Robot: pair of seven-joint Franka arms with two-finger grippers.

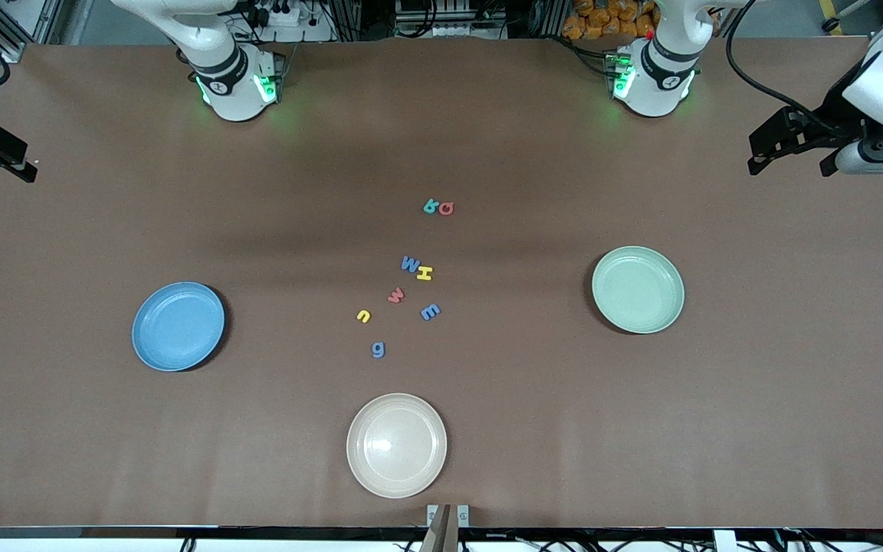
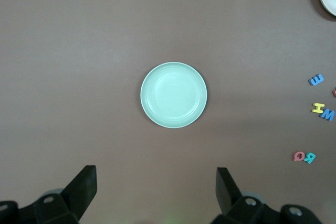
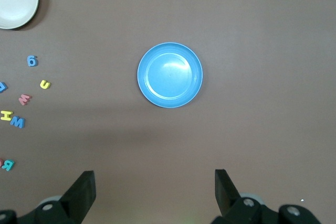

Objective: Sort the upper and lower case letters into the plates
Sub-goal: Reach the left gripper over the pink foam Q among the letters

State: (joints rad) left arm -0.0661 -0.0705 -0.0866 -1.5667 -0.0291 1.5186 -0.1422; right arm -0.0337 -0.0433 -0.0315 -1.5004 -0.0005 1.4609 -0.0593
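Several small toy letters lie loose mid-table: teal R (image 1: 430, 205), red Q (image 1: 446, 208), blue W (image 1: 410, 264), yellow H (image 1: 425, 273), red m (image 1: 395, 294), blue E (image 1: 430, 311), yellow u (image 1: 363, 315) and blue g (image 1: 378, 349). The blue plate (image 1: 178, 326) (image 3: 169, 75) lies toward the right arm's end and the mint green plate (image 1: 638, 289) (image 2: 174, 102) toward the left arm's end; both are bare. My left gripper (image 1: 788, 165) (image 2: 156, 182) hangs open, high over the table near the mint plate. My right gripper (image 1: 24, 169) (image 3: 155, 184) hangs open, high near the blue plate.
A cream-beige plate (image 1: 396, 445) lies empty near the front edge, nearer the camera than the letters. The brown table (image 1: 104, 460) spreads wide around the plates. Both arm bases stand along the back edge.
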